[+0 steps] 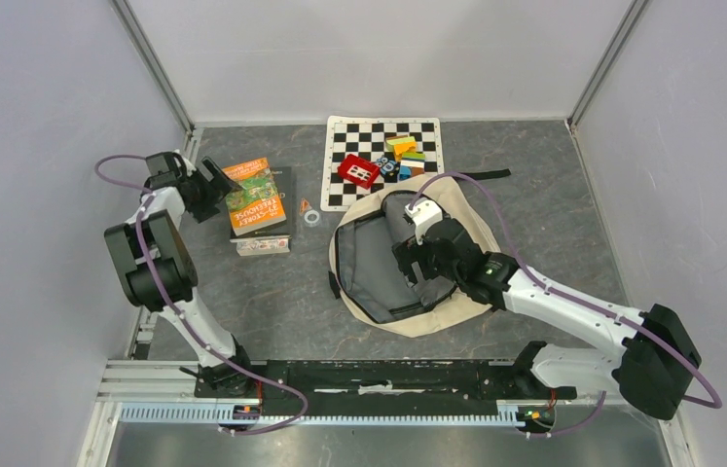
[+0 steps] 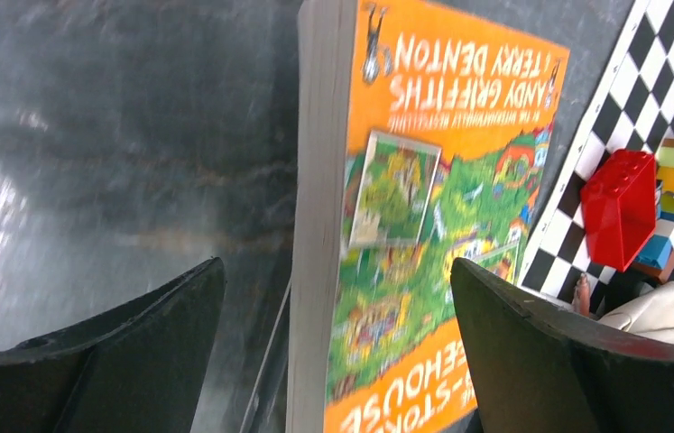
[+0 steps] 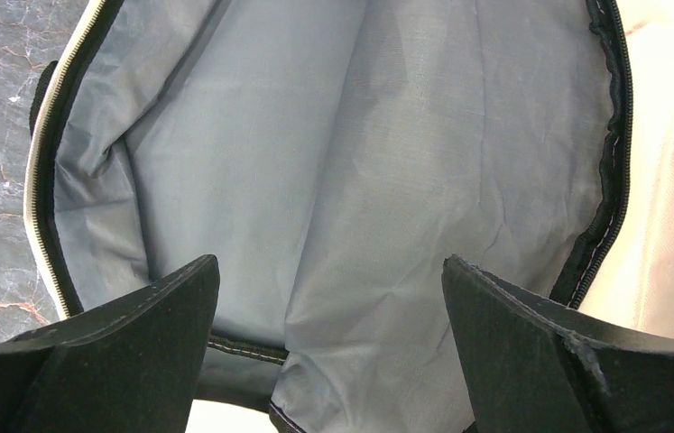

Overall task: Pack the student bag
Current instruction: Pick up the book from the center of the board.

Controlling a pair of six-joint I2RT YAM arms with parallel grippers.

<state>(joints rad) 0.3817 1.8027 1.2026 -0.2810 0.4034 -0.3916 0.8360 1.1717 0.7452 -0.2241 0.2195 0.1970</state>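
The student bag (image 1: 424,322), cream with black zippers, lies open in the middle of the table with its grey lining (image 1: 369,261) showing. My right gripper (image 1: 416,265) is open and empty over the open bag; the right wrist view shows the gripper (image 3: 331,266) above the lining (image 3: 333,135), with the zipper edge (image 3: 617,135) at the right. My left gripper (image 1: 215,187) is open at the left edge of an orange book (image 1: 257,195). In the left wrist view that gripper (image 2: 335,271) straddles the page edge of the book (image 2: 441,180) without gripping it.
The orange book lies on a dark book (image 1: 284,183), with a small box (image 1: 264,245) in front. A ring (image 1: 311,217) lies beside them. A checkered mat (image 1: 340,190) at the back holds a red brick (image 1: 358,171) and coloured blocks (image 1: 403,151). Grey walls enclose three sides.
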